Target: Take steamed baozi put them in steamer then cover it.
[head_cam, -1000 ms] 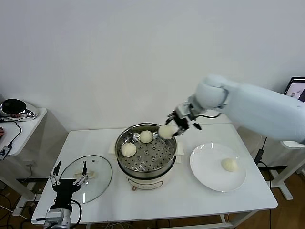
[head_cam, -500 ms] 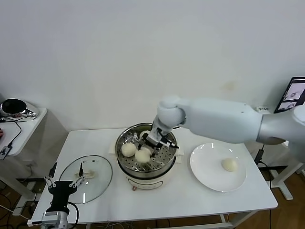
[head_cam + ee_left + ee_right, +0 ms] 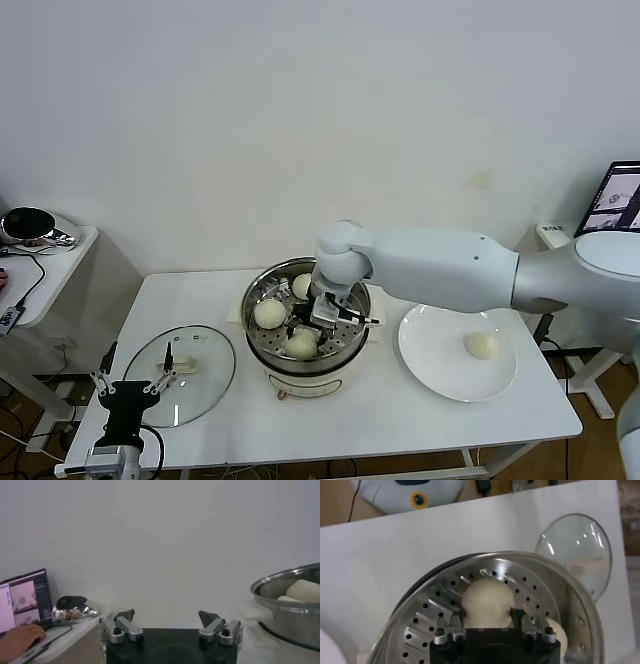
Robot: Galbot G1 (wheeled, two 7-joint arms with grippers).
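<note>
The steel steamer (image 3: 256, 340) stands mid-table on its cream pot base. My right gripper (image 3: 308, 332) reaches down into it, letting go of a cream-white baozi (image 3: 300, 348) resting low on the perforated bottom. In the right wrist view this baozi (image 3: 487, 597) sits between the fingers (image 3: 456, 622). Two more baozi (image 3: 269, 313) (image 3: 302, 286) lie in the basket. A fourth baozi (image 3: 482, 345) is on the white plate (image 3: 430, 360). The glass cover (image 3: 205, 385) lies flat to the steamer's left. My left gripper (image 3: 128, 388) is open, parked at the table's front left corner.
A small side table (image 3: 60, 262) with a shiny object stands at the far left. A laptop screen (image 3: 620, 195) shows at the right edge. The left wrist view shows the steamer's rim (image 3: 280, 582) and a hand at a laptop (image 3: 22, 640).
My right gripper carried the baozi from above the steamer's right rim down into the basket, to its front part. The left gripper shifted slightly lower left.
</note>
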